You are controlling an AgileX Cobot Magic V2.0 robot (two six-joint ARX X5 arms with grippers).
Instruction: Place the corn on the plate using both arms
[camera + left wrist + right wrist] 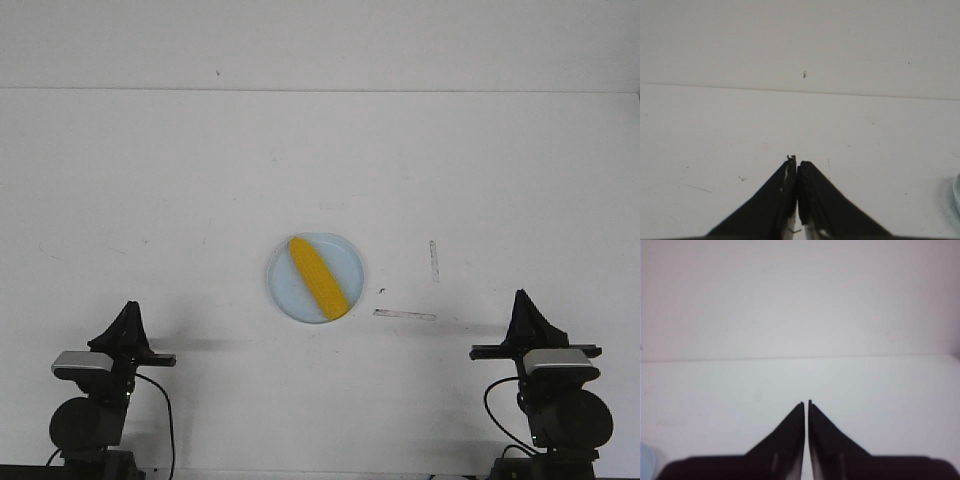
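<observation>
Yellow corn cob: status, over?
Yellow corn cob lies diagonally on round pale-blue plate. Left gripper and right gripper shut, empty. Nothing obstructing.

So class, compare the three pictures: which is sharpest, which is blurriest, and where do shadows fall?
Front view: sharpest, evenly lit, the corn crisp on the plate, soft shadows running sideways from both arms. Left wrist view: fairly sharp, the shut left claw shows texture. Right wrist view: blurriest, with a pinkish cast, the shut right claw a plain silhouette.
</observation>
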